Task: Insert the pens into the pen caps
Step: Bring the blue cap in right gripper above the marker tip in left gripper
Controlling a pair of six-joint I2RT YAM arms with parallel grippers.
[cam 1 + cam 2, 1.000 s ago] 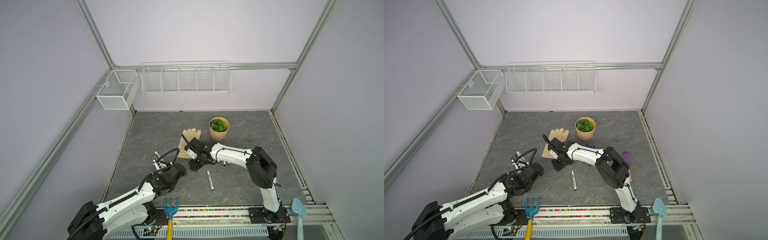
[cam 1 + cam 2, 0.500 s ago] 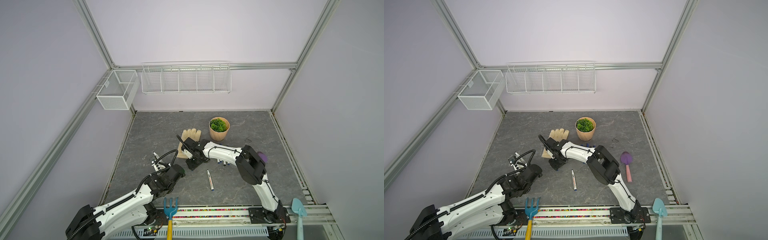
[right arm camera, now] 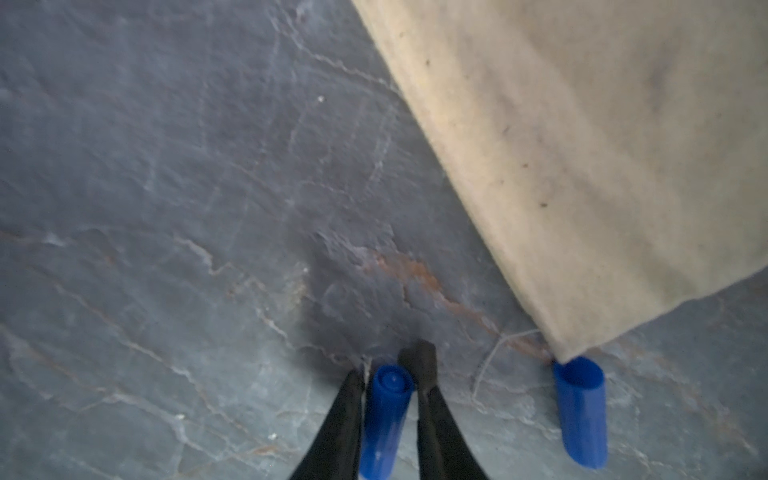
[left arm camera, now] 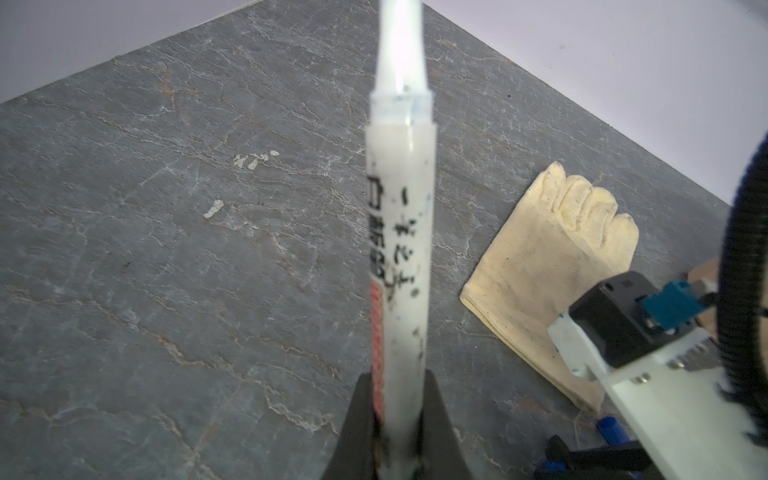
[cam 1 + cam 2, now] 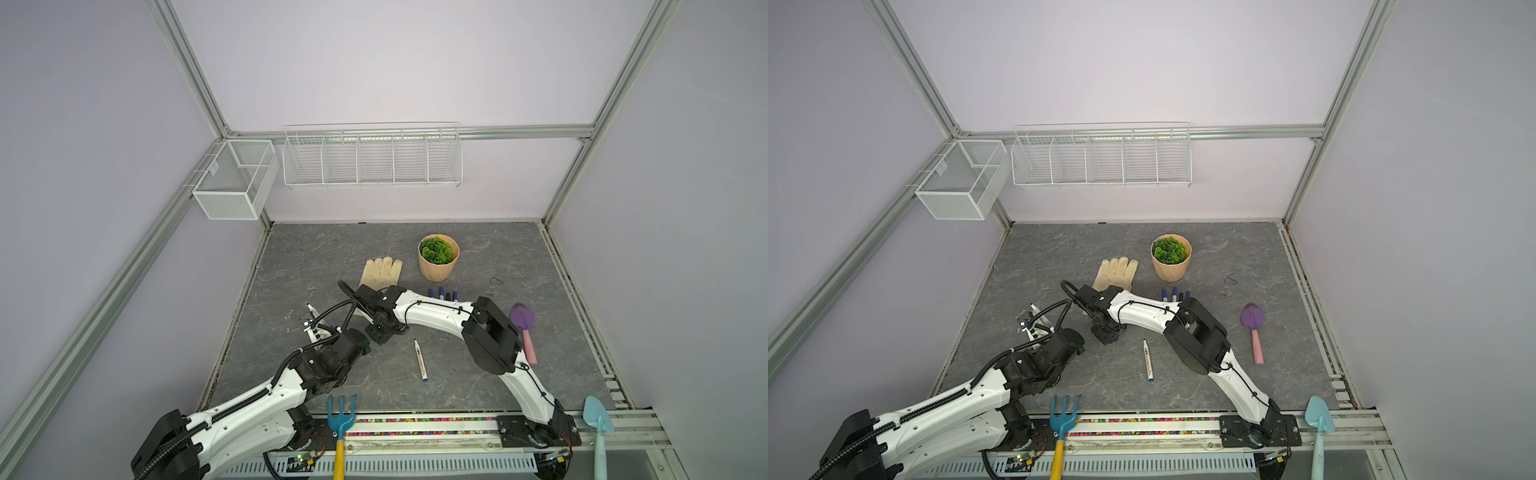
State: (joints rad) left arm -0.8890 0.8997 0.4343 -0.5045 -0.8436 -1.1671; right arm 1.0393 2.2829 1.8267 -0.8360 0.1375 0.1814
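Since a second back: the right arm's elbow has swung clear of the purple plastic trowel. The right tool has slid off the edge of the cream cloth glove and pinched in on a short blue plastic pen cap, a finger against each side.

The cap lies flat on the grey slate desk, long axis along the fingers. Its closed end shows at the fingertip side, so I judge the mouth faces back toward the wrist.

The left arm has barely shifted. The left tool is clamped on the tail of a slim white marker pen with a printed label, bare tip pointing away.

In both top views the 2 tools sit near each other, the left tool to the left. Mating turns on bringing that mouth round to the tip.
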